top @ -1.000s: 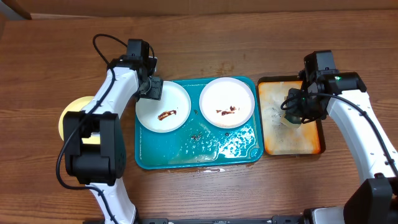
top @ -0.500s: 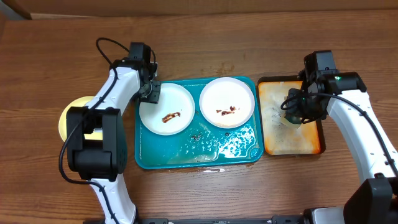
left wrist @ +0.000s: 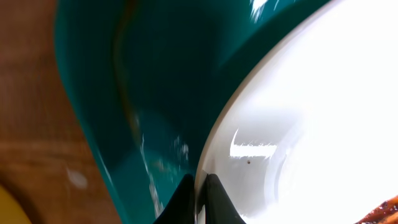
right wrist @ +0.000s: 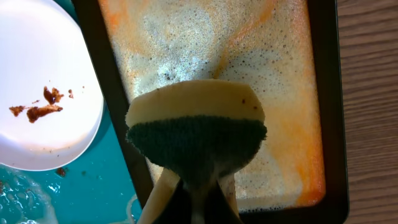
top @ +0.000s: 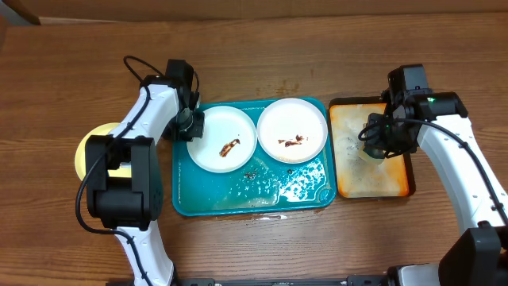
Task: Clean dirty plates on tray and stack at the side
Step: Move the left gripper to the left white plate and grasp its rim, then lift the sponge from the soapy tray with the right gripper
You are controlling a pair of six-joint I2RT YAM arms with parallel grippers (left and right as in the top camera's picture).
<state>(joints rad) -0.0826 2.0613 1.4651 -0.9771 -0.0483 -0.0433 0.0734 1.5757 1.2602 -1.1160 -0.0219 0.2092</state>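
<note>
Plates first: the left plate (top: pixel 222 141) and the right plate (top: pixel 292 130) lie side by side in the teal tray (top: pixel 208 197), both white, both smeared brown. Your left fingers (left wrist: pixel 180 202) pinch the left plate's outer rim, nearly closed. Your right fingers (top: pixel 381 144) clamp a sponge (right wrist: pixel 196 118) over the orange tray (top: pixel 373 181), just right of the teal tray. Wiping looks unstarted; next, carry the sponge onto the held plate.
</note>
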